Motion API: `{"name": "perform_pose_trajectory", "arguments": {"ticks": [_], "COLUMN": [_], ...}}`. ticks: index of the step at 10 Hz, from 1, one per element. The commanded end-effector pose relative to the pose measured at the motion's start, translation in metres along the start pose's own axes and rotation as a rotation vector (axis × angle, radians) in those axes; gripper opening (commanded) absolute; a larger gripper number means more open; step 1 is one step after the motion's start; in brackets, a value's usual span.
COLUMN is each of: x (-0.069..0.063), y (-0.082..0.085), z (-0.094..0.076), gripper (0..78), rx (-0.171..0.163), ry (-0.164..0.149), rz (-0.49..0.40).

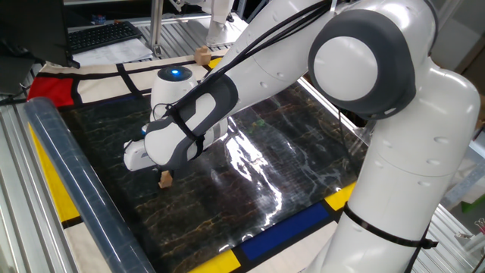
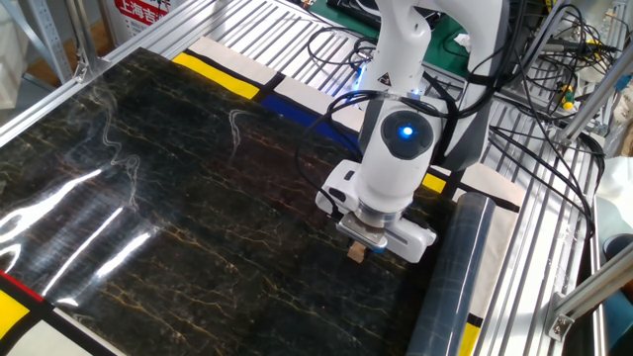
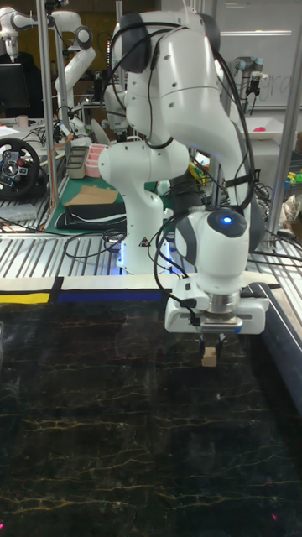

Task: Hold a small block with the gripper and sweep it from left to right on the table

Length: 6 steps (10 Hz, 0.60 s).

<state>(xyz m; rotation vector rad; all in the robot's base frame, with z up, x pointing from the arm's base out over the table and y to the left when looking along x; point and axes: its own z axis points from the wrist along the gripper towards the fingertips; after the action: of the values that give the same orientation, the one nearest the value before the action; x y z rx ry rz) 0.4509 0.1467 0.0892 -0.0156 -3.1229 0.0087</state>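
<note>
The small block is a tiny tan wooden cube pinched between the black fingers of my gripper. It rests on or just above the glossy black table, near the clear plastic roll. The gripper points straight down under the white wrist with its blue light and is shut on the block. The fingers are mostly hidden under the wrist.
A clear plastic roll lies along the table edge close to the gripper. A paler wooden cube sits on the far cloth panel. Yellow, blue and red panels border the sheet; metal rails and cables lie beyond.
</note>
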Motion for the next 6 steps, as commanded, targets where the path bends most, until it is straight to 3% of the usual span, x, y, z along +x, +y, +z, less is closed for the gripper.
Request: {"name": "perform_pose_trajectory", "arguments": {"ticks": [1,6], "x": [-0.0028,-0.0028], "y": [0.0004,0.0004], "z": [-0.002,-0.002], "gripper": [77.5,77.5], "rx": [-0.006,-0.006], "ry": [-0.003,-0.003], "rz": [0.001,0.001]}}
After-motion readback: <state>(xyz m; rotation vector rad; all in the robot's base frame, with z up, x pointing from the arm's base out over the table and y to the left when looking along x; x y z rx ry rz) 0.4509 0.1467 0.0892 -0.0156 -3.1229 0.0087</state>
